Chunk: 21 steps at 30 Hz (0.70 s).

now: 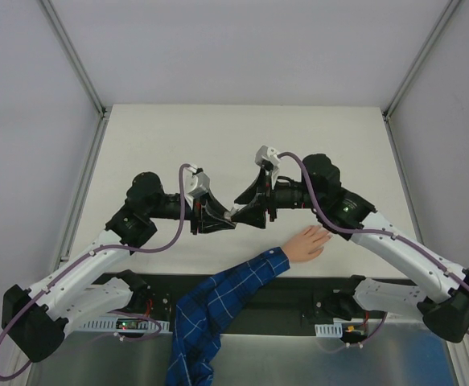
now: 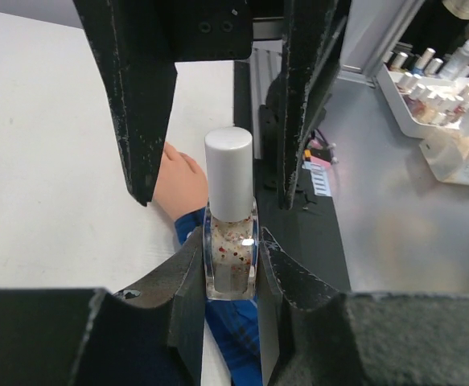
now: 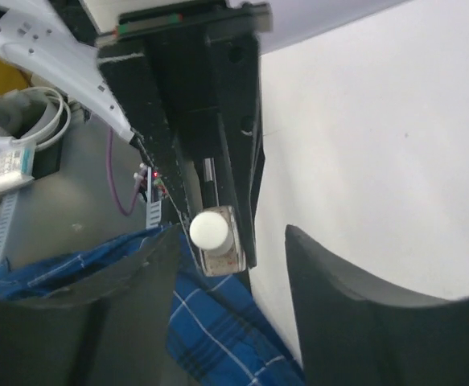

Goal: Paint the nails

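Observation:
My left gripper is shut on a small clear nail polish bottle with red-speckled contents and a white cap. The gripper holds it above the table, over the blue plaid sleeve. My right gripper is open and faces the cap end-on. Its black fingers stand either side of the cap without touching it. The pale hand lies flat on the table just right of both grippers. Its nails are too small to make out.
The table's black front edge runs under the sleeve. On the metal bench beyond the table sits a white tray with several polish bottles. Cables and electronics lie near the arm bases.

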### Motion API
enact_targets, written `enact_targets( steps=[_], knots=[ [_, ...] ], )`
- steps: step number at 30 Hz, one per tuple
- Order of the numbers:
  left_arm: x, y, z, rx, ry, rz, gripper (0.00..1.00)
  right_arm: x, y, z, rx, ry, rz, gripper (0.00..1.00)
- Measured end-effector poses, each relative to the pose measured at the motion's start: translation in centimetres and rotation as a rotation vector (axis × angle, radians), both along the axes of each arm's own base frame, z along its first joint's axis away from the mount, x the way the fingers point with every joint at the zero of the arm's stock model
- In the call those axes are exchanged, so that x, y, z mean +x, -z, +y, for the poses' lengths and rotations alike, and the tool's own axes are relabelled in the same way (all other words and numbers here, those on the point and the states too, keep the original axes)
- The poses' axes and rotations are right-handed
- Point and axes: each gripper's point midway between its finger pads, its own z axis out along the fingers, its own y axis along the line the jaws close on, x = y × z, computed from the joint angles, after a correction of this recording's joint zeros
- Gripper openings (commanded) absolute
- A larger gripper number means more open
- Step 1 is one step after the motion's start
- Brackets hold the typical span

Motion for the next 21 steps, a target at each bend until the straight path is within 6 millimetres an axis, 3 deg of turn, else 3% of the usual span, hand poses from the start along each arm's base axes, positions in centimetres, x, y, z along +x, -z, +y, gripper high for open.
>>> enact_targets(
  steps=[3, 10, 17, 21],
  knots=[
    [1.0, 0.1, 0.0, 0.008, -0.056, -0.027, 0.00, 0.9, 0.4, -0.6, -0.029, 0.124, 0.052, 0.78],
    [3.4, 0.5, 0.3, 0.040, -0.199, -0.042, 0.00, 1.0, -0.1, -0.6, -0.069, 0.363, 0.130, 0.81],
    [5.2, 0.5, 0.9, 0.051, -0.316, -0.063, 0.00, 3.1, -2.1, -0.8, -0.080, 0.723, 0.217, 0.62],
    [5.6, 0.4, 1.1, 0.052, -0.344, -0.069, 0.00, 4.6, -1.9, 0.1, -0.107, 0.856, 0.228, 0.54]
  ],
)
